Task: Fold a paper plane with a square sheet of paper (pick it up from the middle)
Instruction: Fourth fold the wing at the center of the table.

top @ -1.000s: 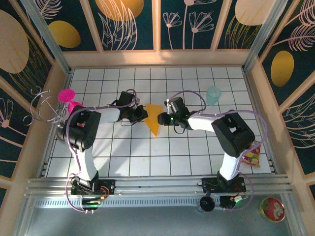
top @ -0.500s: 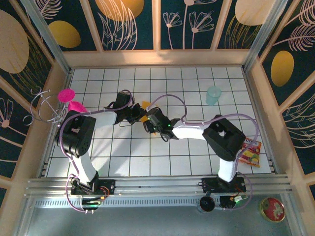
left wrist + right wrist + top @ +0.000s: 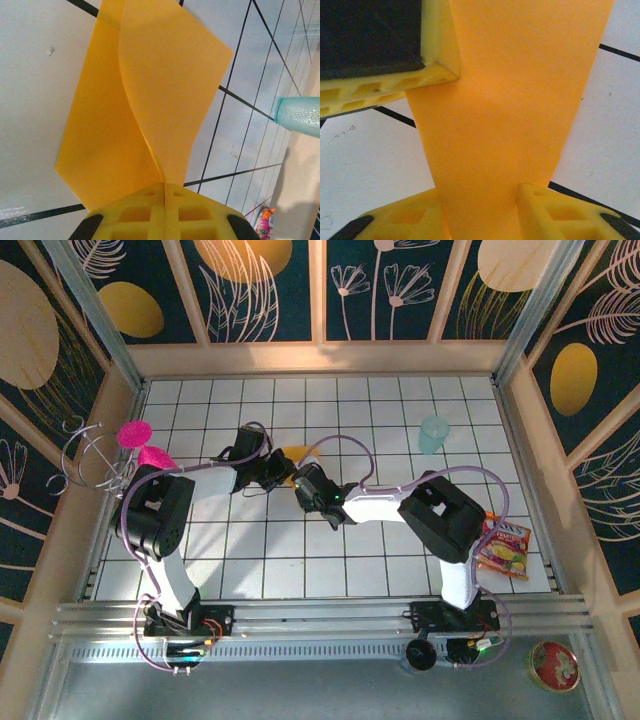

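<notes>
Paper (image 3: 150, 100) is sitting pinched in left end effector (image 3: 164, 210); right end effector (image 3: 480, 215) is straddling it half-open, needing gentle, even closing.

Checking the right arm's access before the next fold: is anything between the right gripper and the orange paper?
Nothing visible stands between them. The square sheet of paper runs right between the parted fingers of the right gripper, with bare tiled table beside it. The left gripper is shut on the sheet.

Top camera high, looking down at the table (image 3: 400, 570), wrist cameras close, sharing the folded paper (image 3: 150, 100)
</notes>
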